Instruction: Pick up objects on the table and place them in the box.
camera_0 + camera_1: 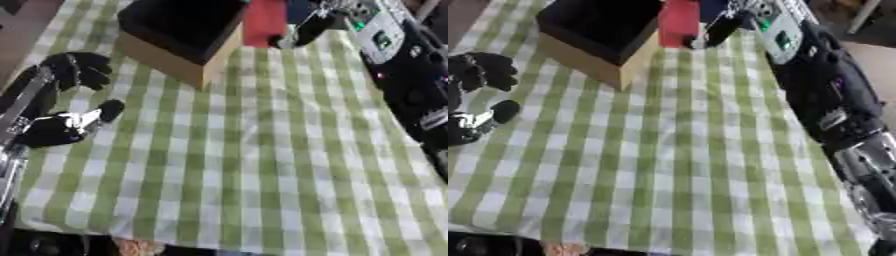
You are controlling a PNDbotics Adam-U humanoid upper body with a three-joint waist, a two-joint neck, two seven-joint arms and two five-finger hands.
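Observation:
A tan cardboard box (175,57) with a dark inside stands at the far left of the green-checked table (254,165). A red object (262,22) shows just to the right of the box. My right hand (302,30) comes in from the upper right and lies against the red object's right edge; motion blur hides how it meets it. My left hand (74,70) is held open above the table at the left edge, fingers pointing across the table, holding nothing, well in front of and left of the box.
My right arm (833,100), black with silver joints, runs down the right side of the table. A dark strip shows under the table's front edge (131,235).

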